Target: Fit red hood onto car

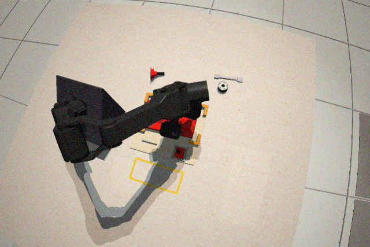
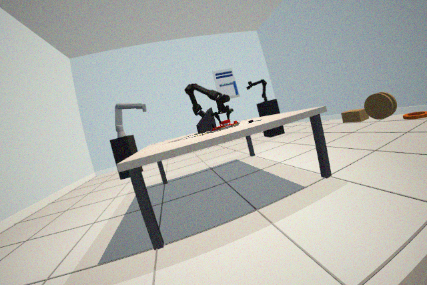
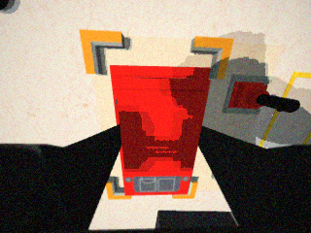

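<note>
The red hood (image 3: 160, 116) is over the car chassis in the jig (image 1: 205, 110) (image 3: 88, 50), grasped between the fingers of the gripper (image 1: 176, 127) (image 3: 159, 128); I can't tell whether its holes meet the pegs. Nearby, a yellow rectangle outline (image 1: 156, 164) (image 3: 287, 94) marks an empty spot on the counter (image 1: 254, 163) (image 2: 227, 134). The silver ring (image 1: 219, 88) and grey bar (image 1: 228, 78) lie well inside the counter's edges.

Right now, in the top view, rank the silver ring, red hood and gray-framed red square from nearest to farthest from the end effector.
1. Red hood, between the fingers
2. Gray-framed red square, below
3. Silver ring, upper right
</note>
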### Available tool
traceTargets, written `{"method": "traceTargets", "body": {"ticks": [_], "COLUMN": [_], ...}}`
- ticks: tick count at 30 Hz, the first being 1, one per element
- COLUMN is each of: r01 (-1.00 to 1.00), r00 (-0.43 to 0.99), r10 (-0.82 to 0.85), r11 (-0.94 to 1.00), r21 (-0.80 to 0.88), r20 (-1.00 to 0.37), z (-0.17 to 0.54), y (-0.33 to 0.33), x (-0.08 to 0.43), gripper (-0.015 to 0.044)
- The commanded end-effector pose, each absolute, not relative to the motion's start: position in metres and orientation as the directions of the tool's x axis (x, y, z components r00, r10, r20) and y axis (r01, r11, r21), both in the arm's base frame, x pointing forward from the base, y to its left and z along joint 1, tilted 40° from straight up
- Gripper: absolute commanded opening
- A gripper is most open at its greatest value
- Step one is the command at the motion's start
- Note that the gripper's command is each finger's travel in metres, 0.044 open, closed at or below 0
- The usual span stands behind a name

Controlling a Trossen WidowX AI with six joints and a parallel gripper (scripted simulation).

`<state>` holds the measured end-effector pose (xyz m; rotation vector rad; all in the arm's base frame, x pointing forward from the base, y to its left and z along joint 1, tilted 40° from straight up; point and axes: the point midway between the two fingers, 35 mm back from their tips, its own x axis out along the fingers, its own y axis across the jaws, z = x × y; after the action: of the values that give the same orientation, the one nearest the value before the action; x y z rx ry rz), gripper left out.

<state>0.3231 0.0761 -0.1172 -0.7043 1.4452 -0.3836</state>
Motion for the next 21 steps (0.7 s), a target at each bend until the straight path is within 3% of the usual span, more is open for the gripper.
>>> {"method": "traceTargets", "body": {"ticks": [1,21], "r01": [-0.177,-0.176], "r00": [0.116,0.116], "r10": [-0.637,-0.636], "r11": [0.742,0.743], "r21": [-0.647,-0.646], "r20": [-0.762,-0.763], "z": [-0.1187,-0.1161], "y": [0.0743,0.0767], "x": [0.3235,0.3231], "gripper": [0.0000,0.0000]}}
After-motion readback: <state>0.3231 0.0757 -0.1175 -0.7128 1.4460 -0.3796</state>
